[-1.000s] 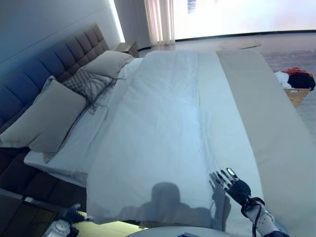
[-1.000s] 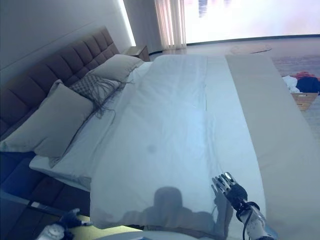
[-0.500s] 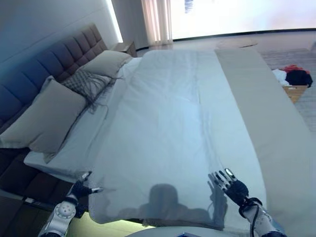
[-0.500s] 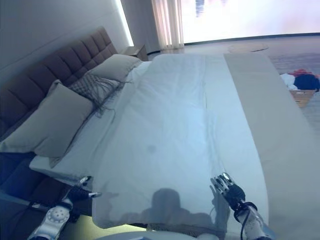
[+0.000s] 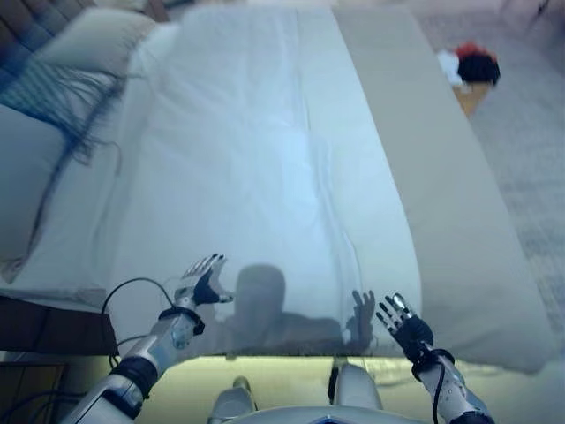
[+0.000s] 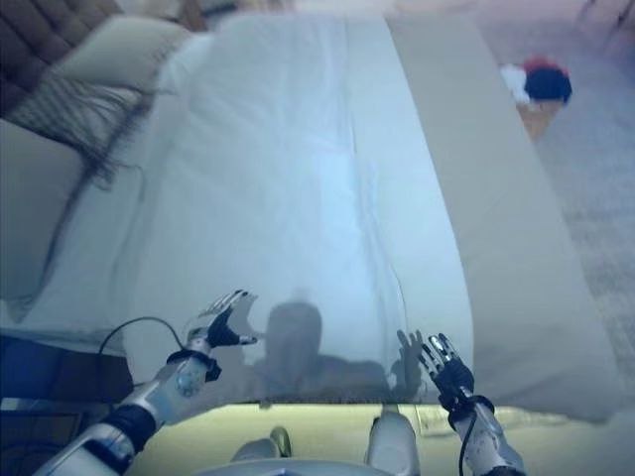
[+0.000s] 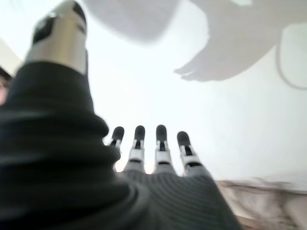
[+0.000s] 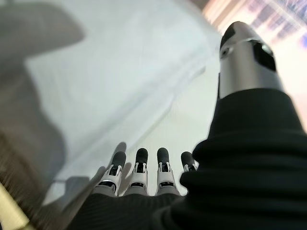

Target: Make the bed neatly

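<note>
- One bed (image 5: 468,265) is filling most of the head views, with one white duvet (image 5: 256,159) lying spread flat along it.
- One beige strip of cover (image 5: 415,132) is running along the bed's right side, beside the duvet.
- Three pillows are showing at the bed's head end on the left: one large grey pillow (image 5: 22,185), one patterned fringed pillow (image 5: 48,88), and one further pillow (image 5: 97,40) near the far corner.
- The duvet's near edge is hanging over the bed's near edge, just behind both hands.
- The left robot hand (image 5: 199,281) is hovering over the duvet's near left corner, fingers (image 7: 160,146) straight and spread, holding nothing.
- The right robot hand (image 5: 402,324) is hovering at the near edge towards the bed's right side, where the duvet meets the beige strip, fingers (image 8: 139,167) straight and open, holding nothing.
- One basket (image 5: 472,88) with clothes is sitting on the floor beyond the bed's right edge.
</note>
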Available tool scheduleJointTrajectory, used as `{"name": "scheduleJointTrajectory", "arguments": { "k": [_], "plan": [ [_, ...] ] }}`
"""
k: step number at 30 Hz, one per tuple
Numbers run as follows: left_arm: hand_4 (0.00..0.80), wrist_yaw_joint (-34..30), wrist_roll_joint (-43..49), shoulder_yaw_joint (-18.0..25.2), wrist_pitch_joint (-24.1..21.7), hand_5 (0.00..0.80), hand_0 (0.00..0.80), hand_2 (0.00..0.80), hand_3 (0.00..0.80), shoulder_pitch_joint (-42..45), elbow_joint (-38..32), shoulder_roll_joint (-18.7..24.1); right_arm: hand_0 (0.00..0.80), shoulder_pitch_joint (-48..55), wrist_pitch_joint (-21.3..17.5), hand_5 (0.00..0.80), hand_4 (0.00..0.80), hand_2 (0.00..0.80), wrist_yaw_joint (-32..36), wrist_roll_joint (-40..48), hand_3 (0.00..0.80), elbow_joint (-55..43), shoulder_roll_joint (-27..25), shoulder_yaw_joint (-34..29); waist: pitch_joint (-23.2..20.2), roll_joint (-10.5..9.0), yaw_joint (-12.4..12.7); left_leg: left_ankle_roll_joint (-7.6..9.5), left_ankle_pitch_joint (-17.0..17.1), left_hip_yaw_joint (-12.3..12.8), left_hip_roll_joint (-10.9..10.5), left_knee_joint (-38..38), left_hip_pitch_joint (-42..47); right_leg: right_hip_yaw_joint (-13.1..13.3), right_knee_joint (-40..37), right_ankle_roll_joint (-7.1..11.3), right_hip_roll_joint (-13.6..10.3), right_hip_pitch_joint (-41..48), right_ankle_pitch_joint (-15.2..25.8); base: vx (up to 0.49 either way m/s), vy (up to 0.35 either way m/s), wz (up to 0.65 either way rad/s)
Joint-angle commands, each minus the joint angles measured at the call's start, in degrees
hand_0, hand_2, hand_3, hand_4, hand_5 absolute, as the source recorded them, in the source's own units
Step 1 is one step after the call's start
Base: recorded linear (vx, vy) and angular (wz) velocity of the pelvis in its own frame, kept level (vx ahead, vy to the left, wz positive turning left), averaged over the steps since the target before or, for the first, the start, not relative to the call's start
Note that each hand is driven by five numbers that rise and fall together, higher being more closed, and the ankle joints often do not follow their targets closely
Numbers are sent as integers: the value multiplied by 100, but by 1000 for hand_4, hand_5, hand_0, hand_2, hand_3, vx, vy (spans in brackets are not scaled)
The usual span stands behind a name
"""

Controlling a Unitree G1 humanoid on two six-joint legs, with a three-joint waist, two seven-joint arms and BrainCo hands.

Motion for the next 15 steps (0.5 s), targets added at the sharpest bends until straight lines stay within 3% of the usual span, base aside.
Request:
{"name": "scheduleJointTrajectory", "arguments": {
  "k": [1, 6, 9, 15],
  "plan": [
    [0, 844, 263, 270, 403, 0, 0, 0, 0, -551, 3, 41, 0, -662, -470, 0, 0, 0, 193, 477, 0, -65, -64, 168, 804, -293, -54, -26, -397, -75, -145, 186, -645, -434, -2221, 784, -133, 939, 1430, -222, 111, -58],
    [0, 1320, 578, -25, 1387, 0, 0, 0, 0, -1136, 85, 154, 0, -1463, -458, 0, 0, 0, 232, 791, 0, -384, -403, 329, 1321, -265, -113, -150, -192, -174, -54, 566, -1631, -356, -1984, 743, -157, 26, 1522, -207, 94, -67],
    [0, 1514, 531, -65, 2115, 0, 0, 0, 0, -1394, 117, 254, 0, -1782, -411, 0, 0, 0, 186, 822, 0, -639, -520, 369, 1496, -312, -141, -175, -171, -233, -66, 840, -2016, -295, -1736, 726, -206, -387, 1523, -104, 63, -10],
    [0, 1636, 766, 26, 3051, 0, 0, 0, 0, -1544, 208, 285, 0, -1983, -369, 0, 0, 0, 69, 809, 0, -1184, -506, 415, 1650, -430, -175, -136, -306, -295, -81, 1436, -2591, -161, -1131, 678, -245, -1049, 1415, -40, 22, -5]
  ]
}}
